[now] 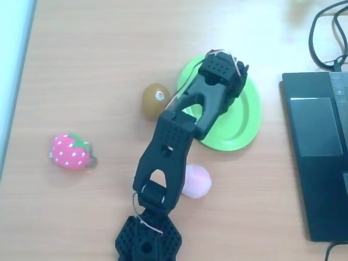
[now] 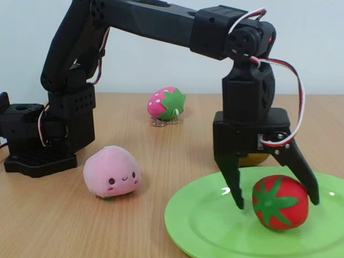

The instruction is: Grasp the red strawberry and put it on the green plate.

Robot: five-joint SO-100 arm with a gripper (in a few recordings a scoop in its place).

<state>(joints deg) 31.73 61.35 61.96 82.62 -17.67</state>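
Wooden counter [image 2: 43, 226] carrying green plate [image 2: 215, 228] at near right of the fixed view, open claw [image 2: 277, 200] poised above, fingers astride but seemingly clear of red strawberry [image 2: 280, 202] resting on plate, pink peach [image 2: 112, 172] left.

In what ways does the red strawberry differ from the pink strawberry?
The red strawberry is plain red; the pink strawberry has white dots. The red one lies on the green plate between the open gripper fingers; the pink one rests on the table, apart. Both have green leafy caps.
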